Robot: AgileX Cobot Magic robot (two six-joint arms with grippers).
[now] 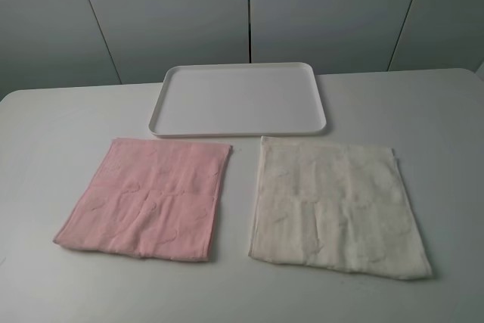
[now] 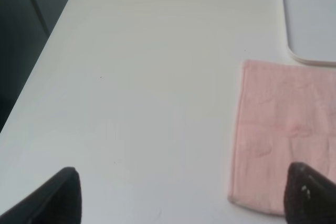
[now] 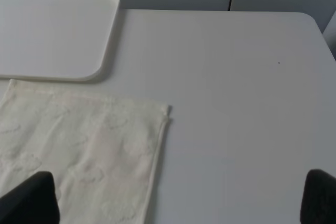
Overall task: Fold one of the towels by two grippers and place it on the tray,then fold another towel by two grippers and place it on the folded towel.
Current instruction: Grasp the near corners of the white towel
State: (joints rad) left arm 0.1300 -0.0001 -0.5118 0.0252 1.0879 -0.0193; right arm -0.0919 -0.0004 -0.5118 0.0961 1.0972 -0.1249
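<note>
Pink towel (image 1: 147,198), cream towel (image 1: 333,209) flat beside tray (image 1: 242,100); left gripper (image 2: 189,198), right gripper (image 3: 176,198) spread wide

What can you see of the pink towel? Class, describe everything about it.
The pink towel is a roughly square cloth of soft-looking fabric with faint embossed shapes. It lies unfolded and flat on the white table, slightly skewed, at the left of the exterior view. Its far edge sits close to the white tray; the cream towel lies apart, further right in that view. Nothing grips it.
</note>
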